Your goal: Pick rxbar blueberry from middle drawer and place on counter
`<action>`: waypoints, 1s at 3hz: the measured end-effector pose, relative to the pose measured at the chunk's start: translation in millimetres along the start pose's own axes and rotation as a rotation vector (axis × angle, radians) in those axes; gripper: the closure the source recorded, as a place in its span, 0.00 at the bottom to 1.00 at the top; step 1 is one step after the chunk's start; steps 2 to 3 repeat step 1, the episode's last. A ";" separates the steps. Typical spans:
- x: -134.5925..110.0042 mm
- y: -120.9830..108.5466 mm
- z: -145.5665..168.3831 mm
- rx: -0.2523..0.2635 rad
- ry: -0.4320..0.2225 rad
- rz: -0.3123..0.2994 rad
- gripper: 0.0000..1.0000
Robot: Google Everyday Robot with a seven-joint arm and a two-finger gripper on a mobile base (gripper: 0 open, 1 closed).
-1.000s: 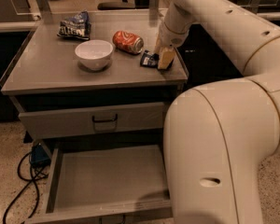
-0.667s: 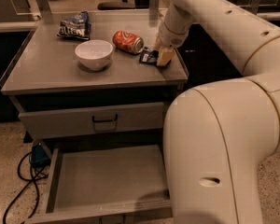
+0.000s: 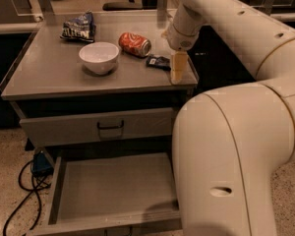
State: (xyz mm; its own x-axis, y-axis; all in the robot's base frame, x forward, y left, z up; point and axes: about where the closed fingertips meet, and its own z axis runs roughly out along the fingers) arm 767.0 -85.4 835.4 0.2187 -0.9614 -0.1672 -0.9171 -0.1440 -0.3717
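Note:
The rxbar blueberry, a small dark wrapper, lies flat on the counter near its right edge, just right of the red soda can. My gripper hangs just right of the bar, pointing down at the counter's right front corner. It is open and holds nothing. Below, the middle drawer is pulled out, and its bare grey floor has nothing on it.
A white bowl stands mid-counter with a blue-and-white chip bag behind it. A closed drawer front with a black handle sits above the pulled-out drawer. Black cables lie on the floor at left. My arm fills the right side.
The gripper has let go of the bar and shifted slightly right of it. The bar now lies free on the counter. The view has not shifted.

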 end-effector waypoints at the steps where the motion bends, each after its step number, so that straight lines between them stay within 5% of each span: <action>1: 0.0 0.0 0.0 0.000 0.000 0.000 0.00; 3: 0.0 0.0 0.0 0.000 0.000 0.000 0.00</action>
